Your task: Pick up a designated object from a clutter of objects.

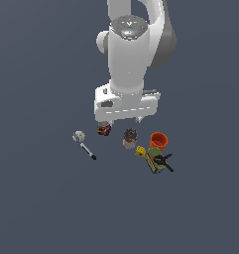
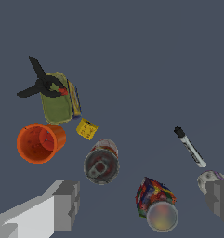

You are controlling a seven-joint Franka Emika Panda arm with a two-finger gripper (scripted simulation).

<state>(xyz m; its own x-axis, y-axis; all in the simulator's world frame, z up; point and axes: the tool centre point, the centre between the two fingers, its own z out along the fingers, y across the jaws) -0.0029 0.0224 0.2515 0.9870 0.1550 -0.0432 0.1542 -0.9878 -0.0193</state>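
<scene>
The yellow piece [image 1: 140, 151] lies on the table [image 1: 41, 198], a tiny chunky block among the clutter. In my wrist view the yellow piece [image 2: 87, 128] sits between the orange cup [image 2: 40, 142] and the red-and-white can [image 2: 102, 162], just beside the green-yellow box [image 2: 60, 96], whose far end carries a black clamp [image 2: 39, 82]. The cup stands upright with its mouth open to me. Further off are the multicoloured can [image 2: 155, 202], the black-tipped stick [image 2: 190, 147] and, near the stick's pale end, the white ball [image 2: 210, 179].

My pincer [image 2: 141, 204] hangs above the table with its fingers [image 2: 67, 204] spread wide and nothing between them; the multicoloured can lies below the gap. In the exterior view my pincer [image 1: 122, 119] hovers over the multicoloured can [image 1: 104, 129] and the red-and-white can [image 1: 129, 138], well short of the yellow piece, which lies toward the exterior view's right.
</scene>
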